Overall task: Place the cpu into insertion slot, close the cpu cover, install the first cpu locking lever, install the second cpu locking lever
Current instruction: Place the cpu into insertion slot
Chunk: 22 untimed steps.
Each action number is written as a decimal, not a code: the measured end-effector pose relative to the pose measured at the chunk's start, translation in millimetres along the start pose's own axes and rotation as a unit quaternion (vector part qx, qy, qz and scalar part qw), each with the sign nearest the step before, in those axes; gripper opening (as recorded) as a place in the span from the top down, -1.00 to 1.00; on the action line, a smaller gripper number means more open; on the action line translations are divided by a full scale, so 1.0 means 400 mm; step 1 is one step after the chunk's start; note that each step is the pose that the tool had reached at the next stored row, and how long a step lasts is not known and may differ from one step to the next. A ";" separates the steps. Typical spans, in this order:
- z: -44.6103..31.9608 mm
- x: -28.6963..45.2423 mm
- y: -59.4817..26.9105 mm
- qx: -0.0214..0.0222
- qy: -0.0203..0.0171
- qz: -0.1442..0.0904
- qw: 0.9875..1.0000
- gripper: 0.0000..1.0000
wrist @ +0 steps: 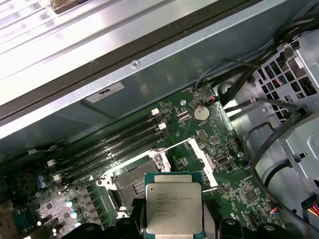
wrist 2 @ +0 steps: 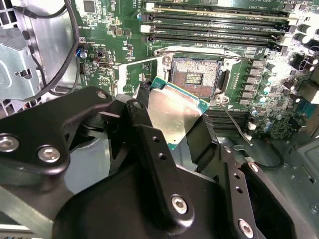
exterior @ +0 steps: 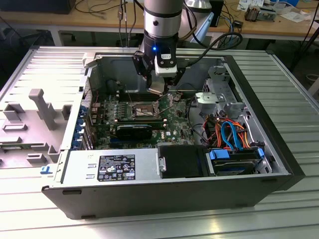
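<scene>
My gripper (exterior: 158,85) hangs inside the open computer case, shut on the cpu (wrist: 173,209), a flat square chip with a dull silvery top. In the second wrist view the cpu (wrist 2: 174,114) sits between the two black fingers (wrist 2: 149,134), tilted and held a little above the green motherboard. The insertion slot (wrist 2: 194,78) lies bare just beyond the chip, dark with a shiny rim; it is also seen in the first wrist view (wrist: 130,185) and the exterior view (exterior: 141,108). The cpu cover (wrist 2: 142,61) stands swung open beside the slot. A thin locking lever (wrist 2: 234,124) sticks out, unlatched.
Long black memory slots (wrist 2: 214,25) run along one side of the socket. The case walls (exterior: 94,74) ring the board. A power supply (exterior: 114,167) and a drive bay with orange and blue cables (exterior: 234,134) fill the near side. A grey fixture (exterior: 42,104) stands outside.
</scene>
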State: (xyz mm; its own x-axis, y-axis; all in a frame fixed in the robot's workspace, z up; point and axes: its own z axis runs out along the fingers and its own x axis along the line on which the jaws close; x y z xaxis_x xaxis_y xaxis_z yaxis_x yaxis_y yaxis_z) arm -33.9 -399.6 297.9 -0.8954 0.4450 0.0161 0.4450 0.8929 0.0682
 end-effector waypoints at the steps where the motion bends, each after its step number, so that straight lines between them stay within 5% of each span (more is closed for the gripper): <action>1: 0.000 0.000 0.000 0.000 0.000 0.003 1.000 -0.09; 22: 0.004 0.000 0.000 0.001 -0.004 0.043 0.999 -0.09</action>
State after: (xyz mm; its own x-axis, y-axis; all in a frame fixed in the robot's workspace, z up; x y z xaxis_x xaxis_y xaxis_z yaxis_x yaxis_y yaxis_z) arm -33.9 -399.6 296.2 -0.8538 0.5203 0.0142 0.5201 0.8517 0.0647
